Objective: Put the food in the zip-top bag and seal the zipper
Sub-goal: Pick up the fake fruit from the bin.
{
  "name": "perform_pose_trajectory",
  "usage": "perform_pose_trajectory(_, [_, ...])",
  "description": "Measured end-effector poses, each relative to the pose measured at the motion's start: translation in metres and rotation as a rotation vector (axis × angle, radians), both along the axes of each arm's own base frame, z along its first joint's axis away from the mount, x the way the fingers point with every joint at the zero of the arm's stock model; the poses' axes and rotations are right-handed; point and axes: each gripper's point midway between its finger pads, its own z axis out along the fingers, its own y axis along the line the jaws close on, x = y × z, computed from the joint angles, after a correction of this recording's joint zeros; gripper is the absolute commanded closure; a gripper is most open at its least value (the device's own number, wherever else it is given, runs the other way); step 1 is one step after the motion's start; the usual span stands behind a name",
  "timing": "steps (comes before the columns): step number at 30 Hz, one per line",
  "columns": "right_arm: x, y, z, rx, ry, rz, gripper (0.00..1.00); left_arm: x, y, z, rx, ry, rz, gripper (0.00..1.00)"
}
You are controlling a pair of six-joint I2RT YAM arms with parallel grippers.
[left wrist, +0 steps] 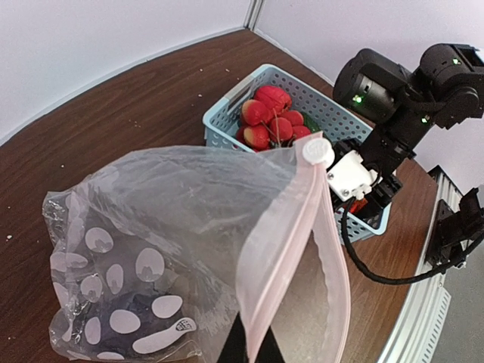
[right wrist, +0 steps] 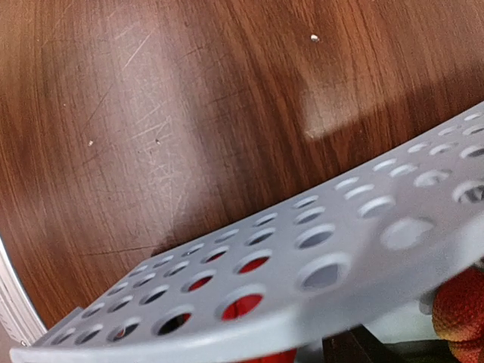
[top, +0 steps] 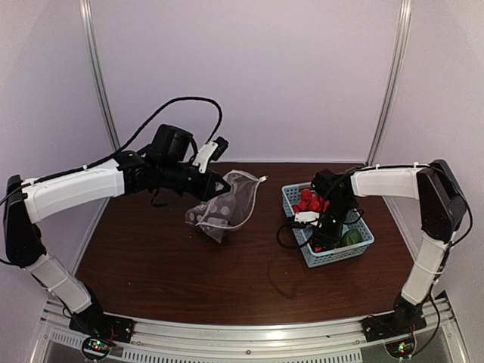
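Top view
Left gripper (top: 217,184): closed on the mouth edge of the zip-top bag (top: 227,206) and holding it up over the table (top: 151,257), left of centre.
Zip-top bag: hangs limp from that grip. No food is visible inside it.
Basket (top: 336,258): light-blue mesh, well to the right of the bag. It holds the food, with red pieces (top: 308,200) at its far end and a green piece (top: 351,237) in the near right corner.
Right gripper (top: 324,237): lowered into the basket. Its jaws are hidden in this view, but it is partly open and closing.

Left wrist view
Zipper (left wrist: 324,234): a pale pink strip. The mouth gapes, and the slider tab (left wrist: 318,151) sits at the end nearest the basket.
Bag handling (judged): thin, light, floppy and probably slippery film. The mouth will likely collapse unless it is held by the stiffer zipper strip.

Right wrist view
Basket wall: fills the lower frame, with red showing through its holes. A bumpy red piece (right wrist: 463,302) lies at lower right.
Food handling (judged): small, light and rigid. The round pieces may roll, so they are best pinched across the middle.
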Motion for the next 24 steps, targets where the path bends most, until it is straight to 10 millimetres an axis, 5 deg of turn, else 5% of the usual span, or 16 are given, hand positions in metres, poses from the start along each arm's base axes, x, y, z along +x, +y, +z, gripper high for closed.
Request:
perform_pose_trajectory(10, [-0.002, -0.001, 0.007, 0.004, -0.007, -0.021, 0.69, 0.006, 0.007, 0.007, -0.02, -0.009, 0.032, 1.0])
perform_pose_trajectory(20, [0.004, 0.002, 0.08, 0.094, -0.148, -0.052, 0.85, 0.003, 0.004, 0.008, -0.042, 0.008, 0.017, 1.0])
perform_pose_trajectory(24, [0.013, 0.02, 0.13, 0.221, -0.222, -0.075, 0.96, 0.0, 0.001, 0.007, -0.055, 0.017, -0.007, 1.0])
